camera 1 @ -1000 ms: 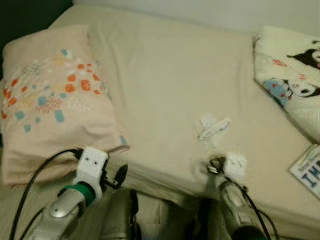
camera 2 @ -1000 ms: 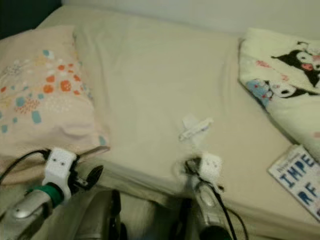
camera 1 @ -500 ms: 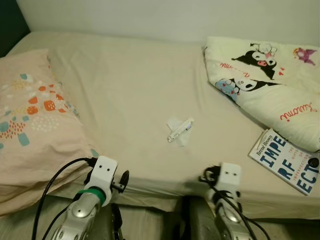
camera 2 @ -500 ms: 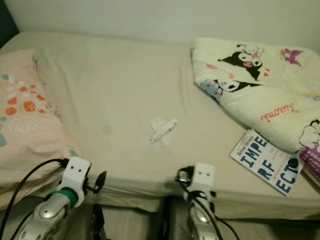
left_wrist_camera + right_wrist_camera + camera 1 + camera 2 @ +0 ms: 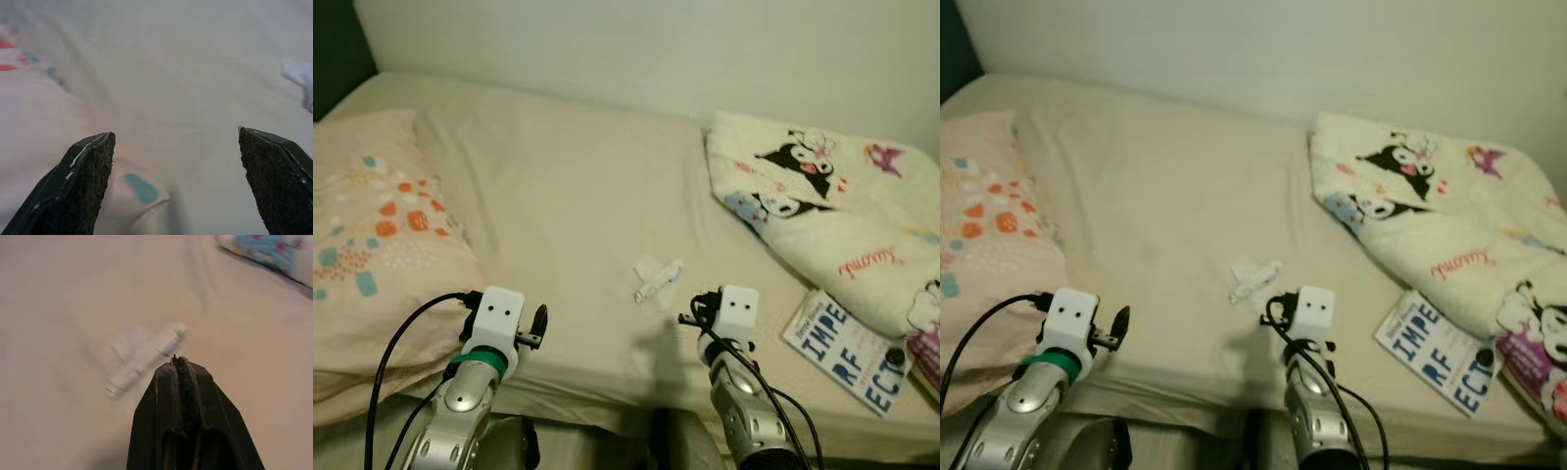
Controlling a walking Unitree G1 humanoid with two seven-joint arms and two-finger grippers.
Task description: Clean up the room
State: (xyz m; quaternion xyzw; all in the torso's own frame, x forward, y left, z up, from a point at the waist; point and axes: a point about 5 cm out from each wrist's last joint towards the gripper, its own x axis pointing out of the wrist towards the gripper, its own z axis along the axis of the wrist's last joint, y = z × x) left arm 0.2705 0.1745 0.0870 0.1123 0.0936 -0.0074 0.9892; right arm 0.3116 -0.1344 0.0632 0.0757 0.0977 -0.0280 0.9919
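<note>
We stood at the edge of a bed (image 5: 578, 196) covered by a beige sheet. Near its middle lay a small white tube (image 5: 658, 281) on a scrap of white wrapper or tissue (image 5: 649, 268), the tube slanted across it. Our right gripper (image 5: 180, 363) hovered just short of that tube, its two black fingers pressed together with nothing between them; in the right wrist view the tube (image 5: 146, 360) sat just beyond the fingertips, blurred. Our left gripper (image 5: 176, 142) was held over the near edge of the bed with its fingers (image 5: 88, 171) spread wide and nothing in them, the corner of a pink pillow (image 5: 372, 245) with orange and blue spots beneath it. That pillow lay on the left side of the bed. On the right side lay a folded cream blanket (image 5: 822, 215) printed with cartoon characters, and just in front of it a paperback book (image 5: 847, 348) with large blue letters rested on the sheet, well apart from the tube.
</note>
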